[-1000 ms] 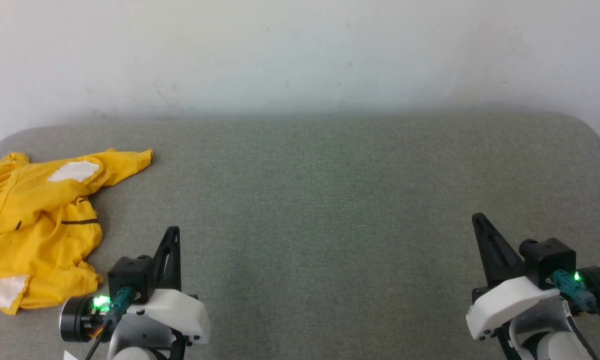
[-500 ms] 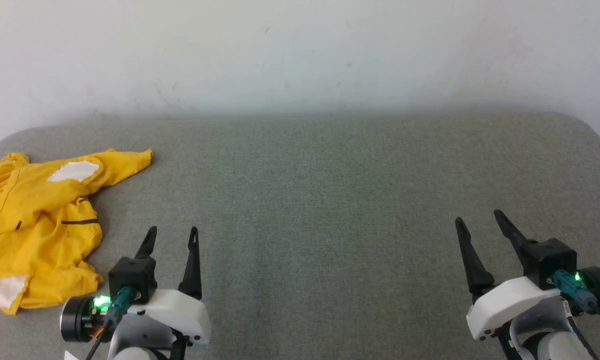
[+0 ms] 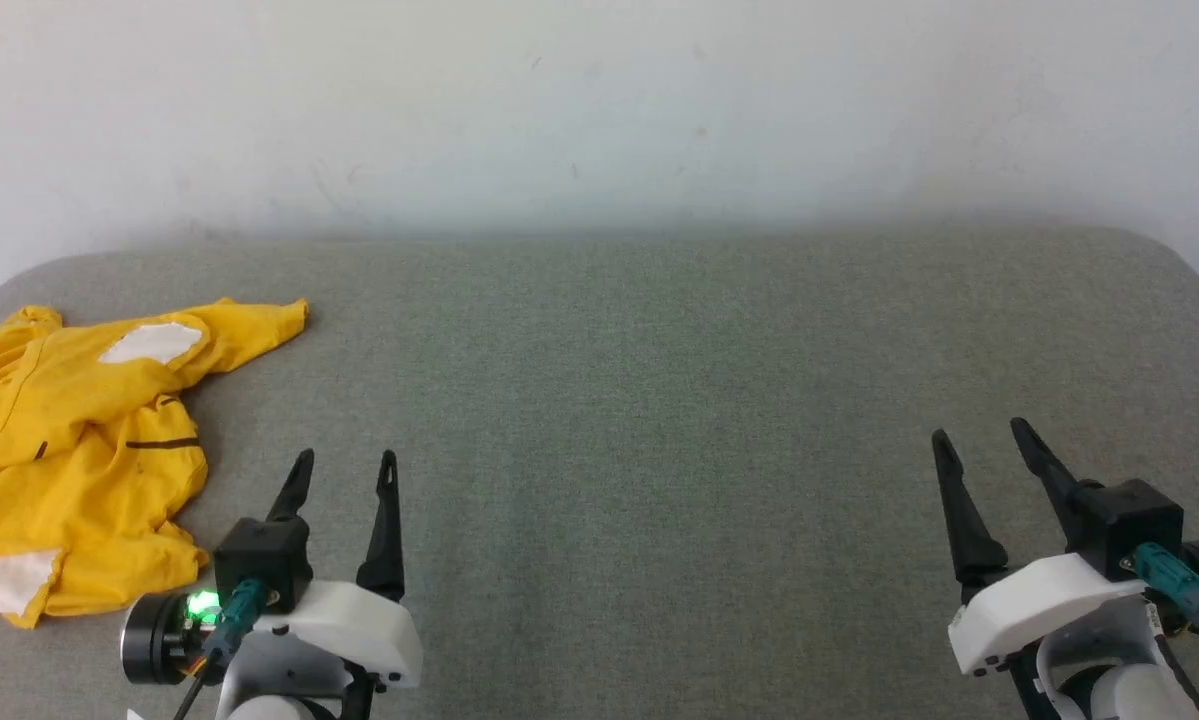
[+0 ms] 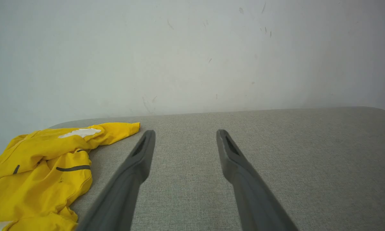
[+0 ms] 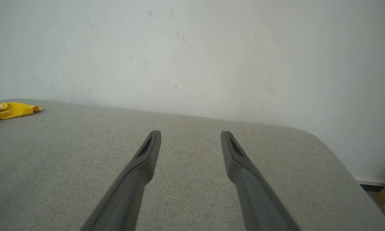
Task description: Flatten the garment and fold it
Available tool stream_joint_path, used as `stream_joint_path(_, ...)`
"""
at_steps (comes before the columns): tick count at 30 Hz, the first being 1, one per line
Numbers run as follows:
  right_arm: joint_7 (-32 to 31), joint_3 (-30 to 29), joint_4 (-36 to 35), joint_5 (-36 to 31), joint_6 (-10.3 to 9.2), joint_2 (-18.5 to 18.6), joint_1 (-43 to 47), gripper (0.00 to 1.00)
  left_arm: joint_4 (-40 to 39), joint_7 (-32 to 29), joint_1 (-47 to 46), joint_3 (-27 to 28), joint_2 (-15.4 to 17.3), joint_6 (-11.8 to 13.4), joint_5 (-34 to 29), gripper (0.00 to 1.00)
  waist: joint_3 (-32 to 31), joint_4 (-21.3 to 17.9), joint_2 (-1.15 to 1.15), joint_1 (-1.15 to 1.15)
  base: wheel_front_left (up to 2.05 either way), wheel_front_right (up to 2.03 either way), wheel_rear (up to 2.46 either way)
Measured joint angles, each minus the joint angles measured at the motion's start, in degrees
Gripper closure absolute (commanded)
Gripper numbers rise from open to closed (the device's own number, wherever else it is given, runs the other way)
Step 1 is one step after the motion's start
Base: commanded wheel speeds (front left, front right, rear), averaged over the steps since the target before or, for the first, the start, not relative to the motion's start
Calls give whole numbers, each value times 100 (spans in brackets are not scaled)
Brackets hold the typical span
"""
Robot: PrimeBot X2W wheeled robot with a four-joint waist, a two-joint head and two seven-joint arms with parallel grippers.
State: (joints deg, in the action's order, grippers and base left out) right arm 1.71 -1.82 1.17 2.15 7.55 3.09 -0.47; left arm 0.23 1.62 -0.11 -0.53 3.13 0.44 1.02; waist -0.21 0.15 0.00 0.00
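1 shirt (image 3: 69,470) is seen crumpled at bench (image 3: 659,400) left edge, long axis laid near-to-far, sleeve pointed right. 2 claws, L claw (image 3: 346,458) & R claw (image 3: 979,430), are spread.

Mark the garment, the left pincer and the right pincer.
garment (image 3: 69,440): head view, on its crumpled yellow middle.
left pincer (image 3: 347,457): head view, midway between its open fingertips.
right pincer (image 3: 980,430): head view, midway between its open fingertips.
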Motion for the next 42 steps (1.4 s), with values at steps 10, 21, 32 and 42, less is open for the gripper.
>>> stream_joint_path(10, 109, -91, 8, 5, 0, 0, 20, 0, -3, 121, 46, -22, 0, 3, 69, 0, -35, 108, 0, 0, 0, 0, 0)
stream_joint_path(21, 245, -163, 77, 14, 0, 0, 62, 0, -41, 252, 133, -18, 0, 16, 146, 0, -60, 441, 0, 0, 0, 0, 0)
stream_joint_path(32, 374, 24, 147, 47, 0, -1, 65, 0, -90, 381, 269, 42, 0, 18, 200, 0, -100, 899, 0, 0, 0, 0, 0)
stream_joint_path(42, 495, 210, 221, 48, 0, -1, 60, 0, -112, 501, 349, 54, 0, 64, 266, 0, -83, 1341, 0, 0, 0, 0, 0)
